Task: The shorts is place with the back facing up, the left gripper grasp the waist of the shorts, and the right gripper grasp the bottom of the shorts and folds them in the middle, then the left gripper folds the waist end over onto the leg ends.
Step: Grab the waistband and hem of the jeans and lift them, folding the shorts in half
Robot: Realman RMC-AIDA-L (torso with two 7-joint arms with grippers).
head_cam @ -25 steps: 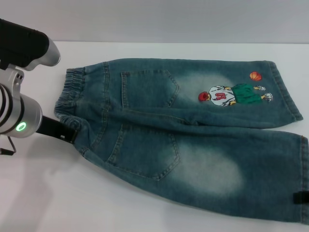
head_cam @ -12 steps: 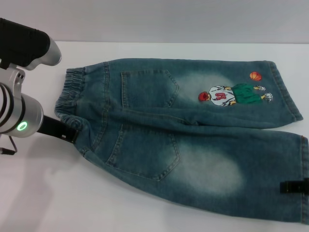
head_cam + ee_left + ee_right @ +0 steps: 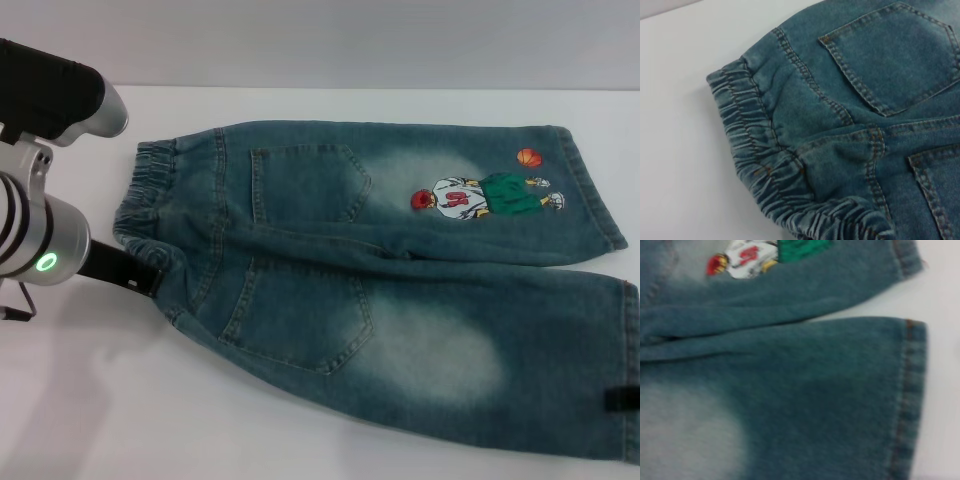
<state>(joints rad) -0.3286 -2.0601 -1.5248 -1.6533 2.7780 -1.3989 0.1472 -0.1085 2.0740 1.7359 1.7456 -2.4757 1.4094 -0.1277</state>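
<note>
Left gripper [image 3: 120, 266] sits at left-centre against the waist of the shorts [image 3: 145, 205]; can't tell its finger state. Right gripper [image 3: 622, 400] barely shows at lower-right by the leg ends [image 3: 628, 370], state unclear. Denim shorts [image 3: 380, 280] lie mostly flat mid-frame, the waist's near corner held up; catch both fabric layers before lifting.

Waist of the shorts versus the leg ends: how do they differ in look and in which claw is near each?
The waist of the shorts is gathered and puckered; the leg ends are flat, straight-stitched hems. The left claw sits at the waist's near corner; only a black sliver of the right claw shows at the near leg's hem. Both are faded blue denim; the leg ends lie flat on the white table, but the waist's near corner is held up.
</note>
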